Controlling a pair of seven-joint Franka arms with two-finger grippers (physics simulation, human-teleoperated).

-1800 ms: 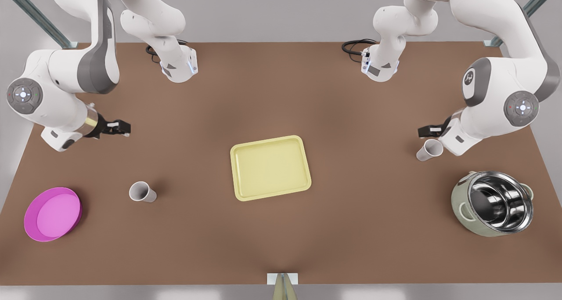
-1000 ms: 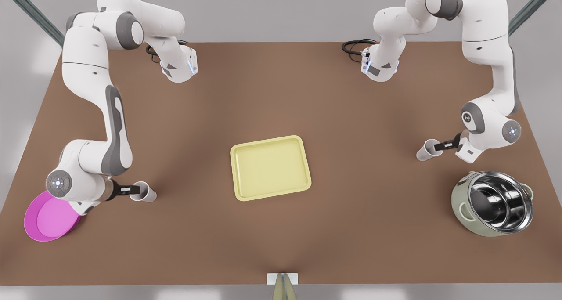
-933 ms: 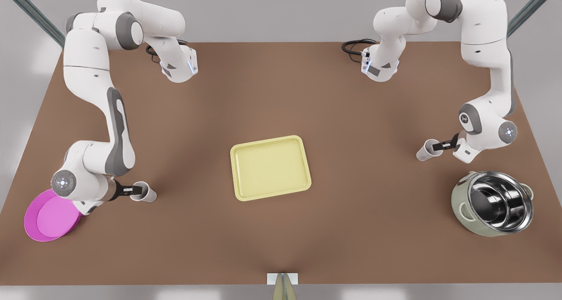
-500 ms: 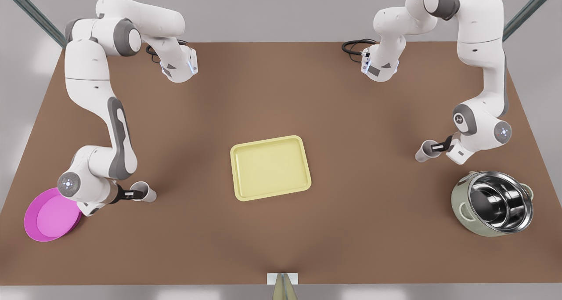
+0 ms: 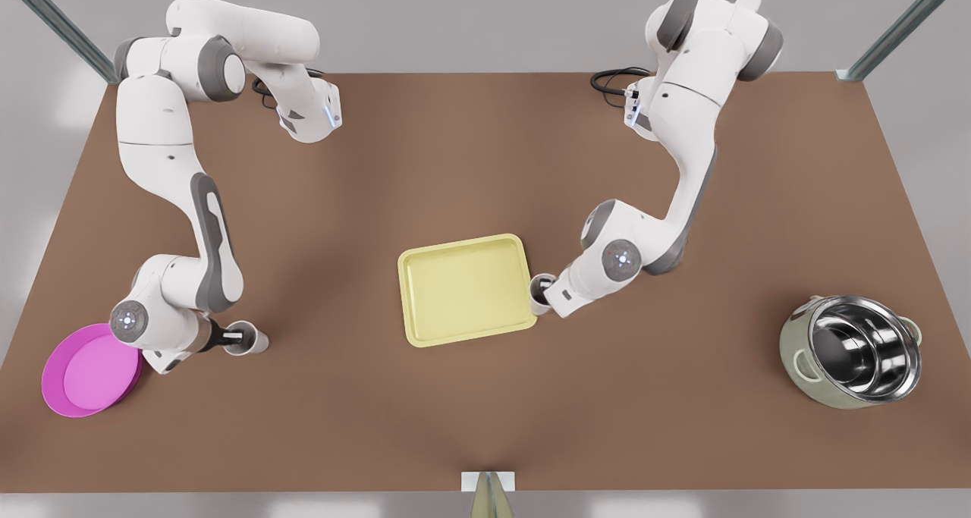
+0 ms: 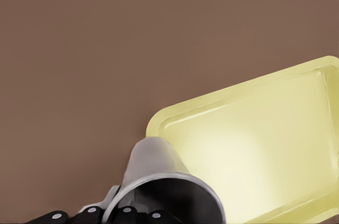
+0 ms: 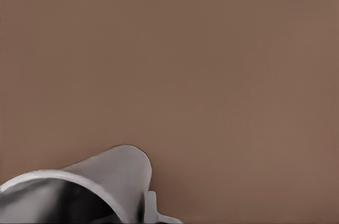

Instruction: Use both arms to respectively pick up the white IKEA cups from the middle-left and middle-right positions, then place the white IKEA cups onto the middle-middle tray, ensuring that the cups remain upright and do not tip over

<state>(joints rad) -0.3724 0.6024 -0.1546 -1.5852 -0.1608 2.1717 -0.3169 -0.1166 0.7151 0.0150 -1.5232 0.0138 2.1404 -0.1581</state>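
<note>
The pale yellow tray point(image 5: 413, 306) lies mid-table, and the left wrist view has it point(image 6: 254, 139) close by. One white cup point(image 5: 541, 285) hangs upright at the tray's edge on the front view's right. My left gripper point(image 5: 548, 293) is shut on its rim, with the cup point(image 6: 156, 168) and black fingers point(image 6: 124, 214) near in the left wrist view. The other white cup point(image 5: 252, 341) is upright on the front view's left, over bare table. My right gripper point(image 5: 235, 340) is shut on it, and the right wrist view has that cup point(image 7: 114, 173) up close.
A round magenta plate point(image 5: 91, 370) lies just behind my right arm's wrist at the front view's left. A big steel pot point(image 5: 853, 351) stands at the front view's right. Brown table runs between the left-hand cup and the tray.
My left gripper has carried its cup from the front view's right side across to the tray's edge. My right gripper came down onto the other cup and closed on it; that cup barely shifted.
</note>
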